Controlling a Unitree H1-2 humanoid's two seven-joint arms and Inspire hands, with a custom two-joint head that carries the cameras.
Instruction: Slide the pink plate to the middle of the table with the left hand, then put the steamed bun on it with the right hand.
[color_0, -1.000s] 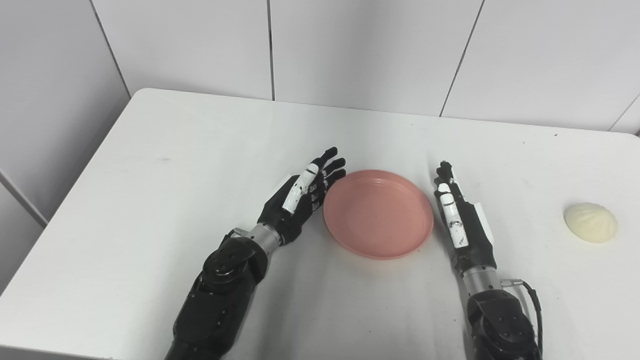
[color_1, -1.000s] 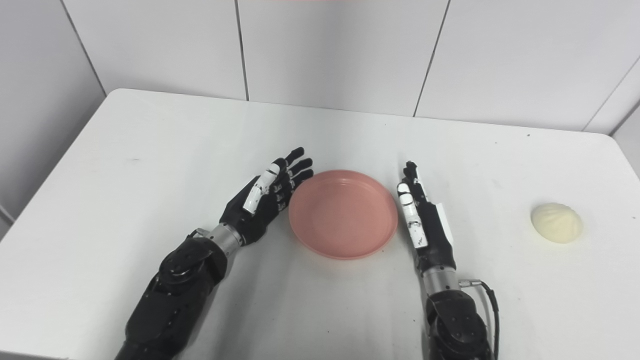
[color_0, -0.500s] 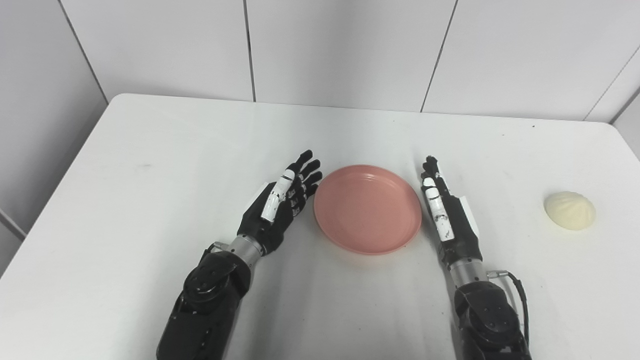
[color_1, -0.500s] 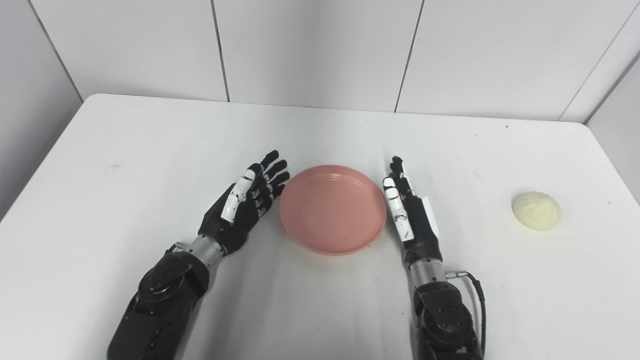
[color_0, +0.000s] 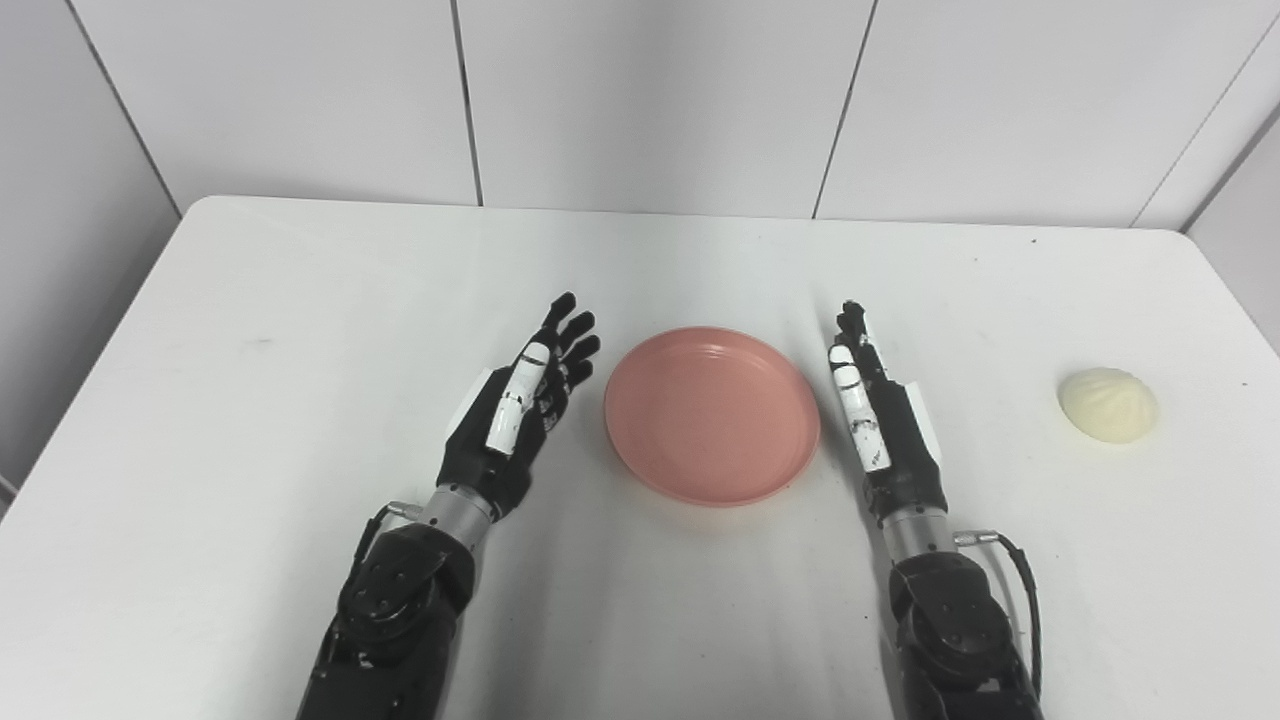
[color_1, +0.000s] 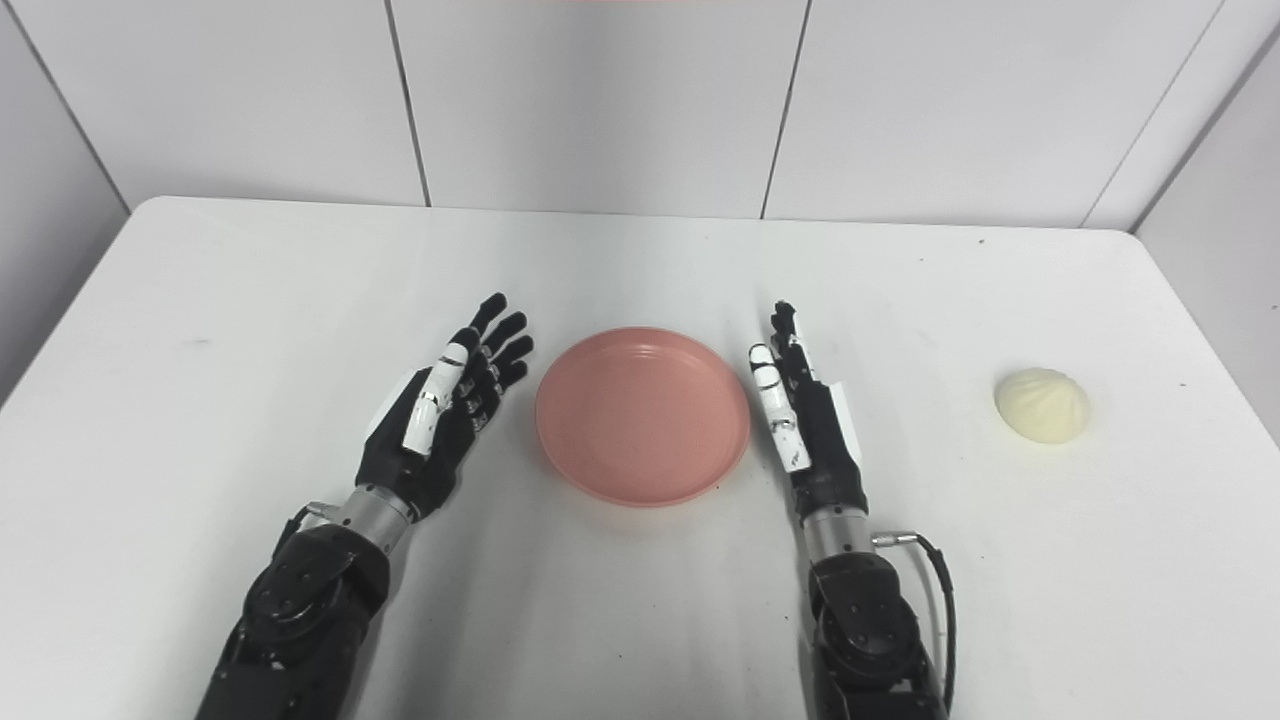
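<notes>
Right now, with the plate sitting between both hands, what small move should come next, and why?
Probably the right hand should swing out toward the steamed bun. The pink plate already lies near the table's middle and holds nothing, both hands are open, the left hand stands clear of the rim, and the bun sits alone near the right edge.

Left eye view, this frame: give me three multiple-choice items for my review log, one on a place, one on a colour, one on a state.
1. Where is the steamed bun?
A. on the plate
B. on the table, right of the right hand
C. in the left hand

2. What colour is the plate?
A. pink
B. blue
C. green

3. How are the hands?
A. both open
B. both closed on the plate
C. right holds the bun

Key: 1 B, the steamed bun lies on the table beyond the right hand. 2 A, the plate is pink. 3 A, the left hand and the right hand hold nothing, fingers extended.
</notes>
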